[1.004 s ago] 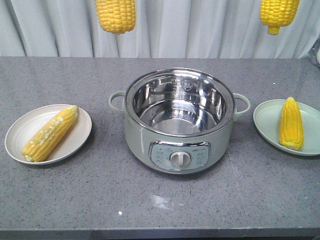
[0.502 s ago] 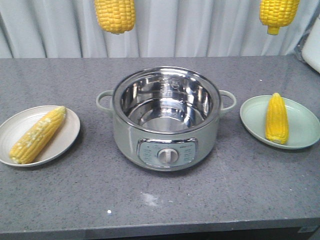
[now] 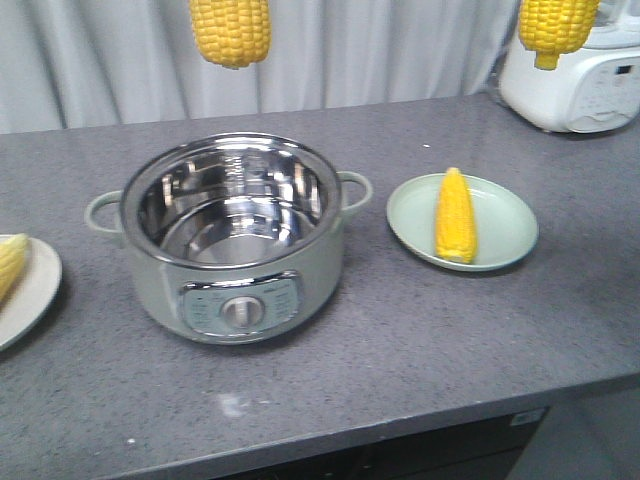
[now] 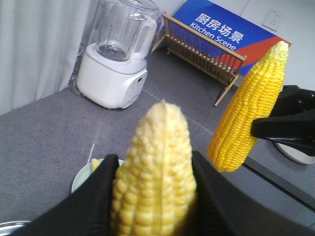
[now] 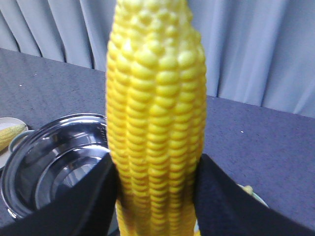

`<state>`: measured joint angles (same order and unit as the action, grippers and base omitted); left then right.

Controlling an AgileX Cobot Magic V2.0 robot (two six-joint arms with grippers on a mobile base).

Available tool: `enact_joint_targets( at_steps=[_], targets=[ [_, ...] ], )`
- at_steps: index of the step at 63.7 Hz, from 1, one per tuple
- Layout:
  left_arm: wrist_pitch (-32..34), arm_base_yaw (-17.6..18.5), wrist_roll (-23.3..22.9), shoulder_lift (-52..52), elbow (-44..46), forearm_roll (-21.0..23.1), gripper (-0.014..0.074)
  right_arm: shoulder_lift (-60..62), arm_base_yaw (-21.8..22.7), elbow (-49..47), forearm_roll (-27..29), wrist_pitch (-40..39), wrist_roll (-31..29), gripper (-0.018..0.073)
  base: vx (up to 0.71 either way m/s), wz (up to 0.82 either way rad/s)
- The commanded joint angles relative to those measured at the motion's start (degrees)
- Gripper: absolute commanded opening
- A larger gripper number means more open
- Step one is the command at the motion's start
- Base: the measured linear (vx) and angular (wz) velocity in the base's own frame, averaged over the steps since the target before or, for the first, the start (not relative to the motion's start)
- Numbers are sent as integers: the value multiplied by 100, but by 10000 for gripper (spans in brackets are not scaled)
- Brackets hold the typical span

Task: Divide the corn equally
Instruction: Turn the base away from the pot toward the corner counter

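Observation:
My left gripper [image 4: 155, 164] is shut on a pale yellow corn cob [image 4: 156, 147], which stands upright between the black fingers. My right gripper [image 5: 156, 164] is shut on a deeper yellow cob [image 5: 156, 98]. In the front view only the lower ends of the two held cobs [image 3: 230, 30] [image 3: 556, 28] hang in from the top edge. A third cob [image 3: 455, 215] lies on the green plate [image 3: 505, 228] right of the pot. The tip of a fourth cob [image 3: 8, 265] shows on the beige plate [image 3: 28, 295] at the left edge.
An empty steel-lined cooking pot [image 3: 235, 235] with a dial stands on the grey counter between the plates. A white blender [image 4: 115, 59] stands at the back right, and a wooden dish rack [image 4: 202, 49] beyond it. The counter's front edge runs along the bottom.
The front view has swung right: pot and plates slid left in frame, the beige plate is nearly out of view, and the white blender has come in. Both held cobs stay gripped.

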<state>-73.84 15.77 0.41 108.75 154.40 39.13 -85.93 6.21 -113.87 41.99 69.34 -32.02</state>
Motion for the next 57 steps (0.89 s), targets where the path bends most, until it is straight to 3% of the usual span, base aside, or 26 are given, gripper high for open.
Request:
enact_joint_targets(
  at_steps=[1,57],
  targets=[
    [201,1,-41,-234,107,201,-6,167,43,-157,236,-323,-42,-6,-1,-36],
    [201,1,-41,-234,107,201,-6,167,43,-157,236,-323,-42,-6,-1,-30]
  ],
)
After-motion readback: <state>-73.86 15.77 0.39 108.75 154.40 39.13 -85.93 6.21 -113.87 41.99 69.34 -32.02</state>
